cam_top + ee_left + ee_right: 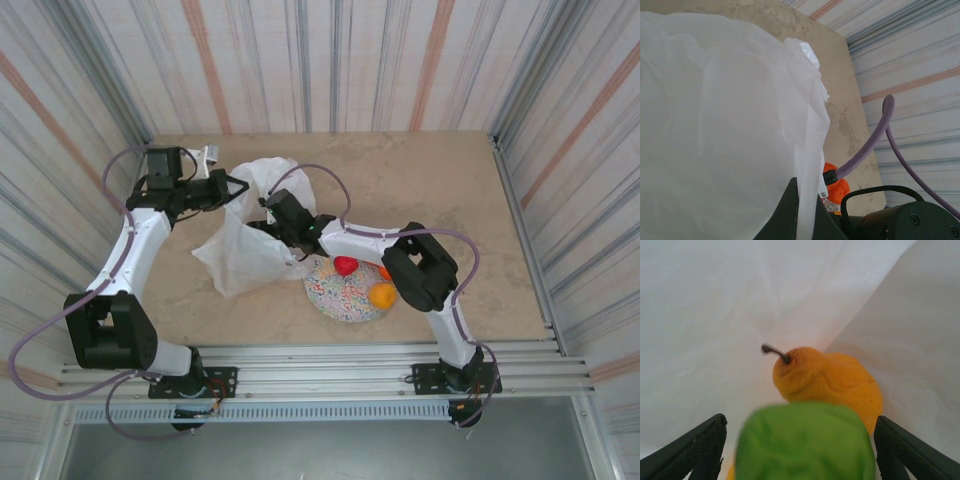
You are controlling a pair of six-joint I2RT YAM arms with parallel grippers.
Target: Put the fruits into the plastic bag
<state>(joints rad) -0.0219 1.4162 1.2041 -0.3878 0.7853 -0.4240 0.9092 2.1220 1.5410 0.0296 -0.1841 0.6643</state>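
The right wrist view looks inside the thin white plastic bag (715, 300): green fruit (805, 452) between the spread right tool (800, 422), yellow pear (840, 385) behind. The left tool (802, 215) pinches the bag.

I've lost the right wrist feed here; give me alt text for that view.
A blurred green fruit sits close to the lens between the right gripper's spread fingers, a gap showing on its left. Behind it, a yellow-orange pear-shaped fruit with a dark stem lies on the white plastic bag.
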